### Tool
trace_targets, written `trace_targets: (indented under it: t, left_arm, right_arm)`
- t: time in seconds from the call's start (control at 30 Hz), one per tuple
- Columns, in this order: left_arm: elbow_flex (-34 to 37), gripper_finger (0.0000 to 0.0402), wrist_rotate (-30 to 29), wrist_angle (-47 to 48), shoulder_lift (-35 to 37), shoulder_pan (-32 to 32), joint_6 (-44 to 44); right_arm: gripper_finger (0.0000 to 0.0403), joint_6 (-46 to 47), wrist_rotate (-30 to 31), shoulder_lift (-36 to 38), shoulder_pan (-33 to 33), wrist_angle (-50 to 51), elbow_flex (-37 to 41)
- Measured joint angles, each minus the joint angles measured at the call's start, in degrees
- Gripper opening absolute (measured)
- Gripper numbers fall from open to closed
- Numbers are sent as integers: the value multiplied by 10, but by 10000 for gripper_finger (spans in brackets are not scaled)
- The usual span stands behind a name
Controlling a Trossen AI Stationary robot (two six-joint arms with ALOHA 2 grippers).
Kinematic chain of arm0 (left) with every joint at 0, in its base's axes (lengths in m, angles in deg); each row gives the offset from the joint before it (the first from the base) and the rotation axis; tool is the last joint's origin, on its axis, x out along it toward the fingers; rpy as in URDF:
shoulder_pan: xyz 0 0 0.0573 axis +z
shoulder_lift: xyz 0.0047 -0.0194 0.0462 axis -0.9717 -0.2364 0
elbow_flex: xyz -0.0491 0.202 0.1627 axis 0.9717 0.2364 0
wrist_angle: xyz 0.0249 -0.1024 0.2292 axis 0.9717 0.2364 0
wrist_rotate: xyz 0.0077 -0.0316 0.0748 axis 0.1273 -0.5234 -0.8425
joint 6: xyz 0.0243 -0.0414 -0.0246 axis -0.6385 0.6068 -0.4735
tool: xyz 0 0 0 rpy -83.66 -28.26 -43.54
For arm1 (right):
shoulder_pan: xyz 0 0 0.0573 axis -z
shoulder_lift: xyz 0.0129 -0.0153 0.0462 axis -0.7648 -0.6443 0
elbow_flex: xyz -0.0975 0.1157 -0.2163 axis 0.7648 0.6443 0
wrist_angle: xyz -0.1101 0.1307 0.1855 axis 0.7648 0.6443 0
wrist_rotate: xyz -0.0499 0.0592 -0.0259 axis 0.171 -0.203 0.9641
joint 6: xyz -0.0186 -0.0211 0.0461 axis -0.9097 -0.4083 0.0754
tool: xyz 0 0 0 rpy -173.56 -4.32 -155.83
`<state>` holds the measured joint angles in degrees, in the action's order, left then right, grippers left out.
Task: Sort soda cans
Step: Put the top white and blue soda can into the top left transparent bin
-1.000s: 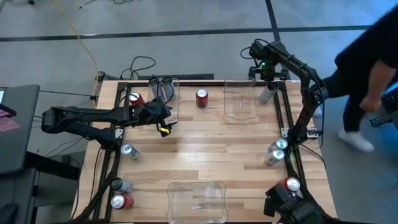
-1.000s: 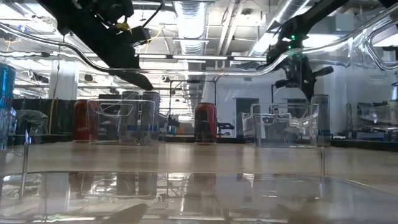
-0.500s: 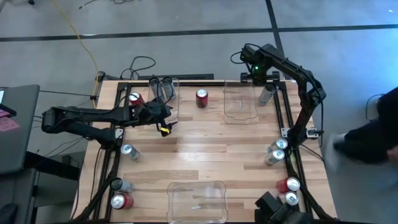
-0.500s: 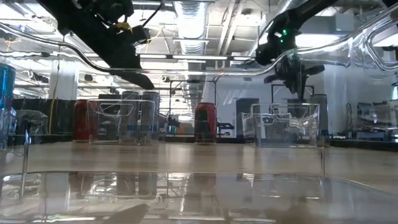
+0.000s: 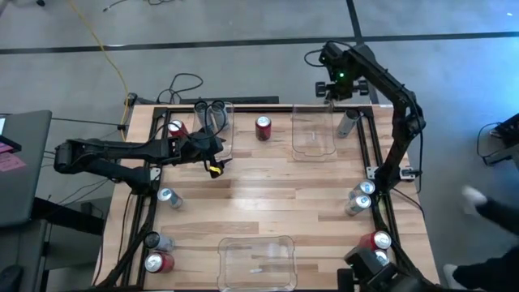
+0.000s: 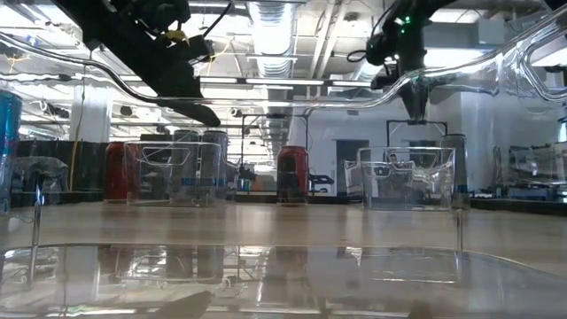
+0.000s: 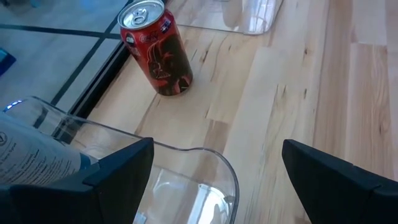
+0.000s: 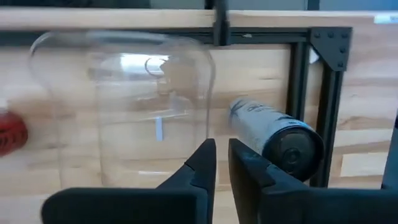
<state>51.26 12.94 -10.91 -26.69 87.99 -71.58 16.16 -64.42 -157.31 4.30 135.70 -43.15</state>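
Right gripper (image 5: 331,88) hangs high over the back rim of the back-right bin (image 5: 315,134), fingers (image 8: 200,163) nearly closed with only a slit between them, holding nothing. Its likely target, the silver-blue can (image 5: 349,122), stands just outside that bin's right wall, against the black frame rail (image 5: 366,138). Left gripper (image 5: 212,158) waits beside the back-left bin (image 5: 217,128), jaws spread wide and empty; a red can (image 5: 263,127) stands between the two back bins, others sit mostly in close pairs along the table edges. Judged step: reaching for the silver-blue can. To do it well, open the fingers before descending, centre over the can top, come straight down so neither finger clips the bin wall or rail, grip mid-body, lift clear before moving across.
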Motion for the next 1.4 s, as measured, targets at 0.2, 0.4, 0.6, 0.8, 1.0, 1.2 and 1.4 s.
trace_targets:
  t: [0.2, 0.4, 0.6, 0.8, 1.0, 1.2, 1.4]
  left_arm:
    - [0, 350, 0, 20, 0, 0, 0]
    - [0, 350, 0, 33, 0, 0, 0]
    - [0, 350, 0, 27, 0, 0, 0]
    - [0, 350, 0, 22, 0, -1, 4]
    - [0, 350, 0, 45, 0, -1, 5]
    - [10, 350, 0, 59, 0, -1, 7]
    - [25, 350, 0, 8, 0, 2, -4]
  right_arm:
    - [81, -2, -21, 0, 20, 1, 11]
    - [70, -7, -15, 1, -56, 0, 32]
    - [54, 63, 106, 7, -186, -4, 33]
    - [51, 231, 367, 8, -316, 0, 33]
    - [51, 321, 429, 18, -401, -2, 48]
    - [51, 494, 449, 101, -436, 1, 210]
    - [51, 649, 465, 174, -480, -2, 363]
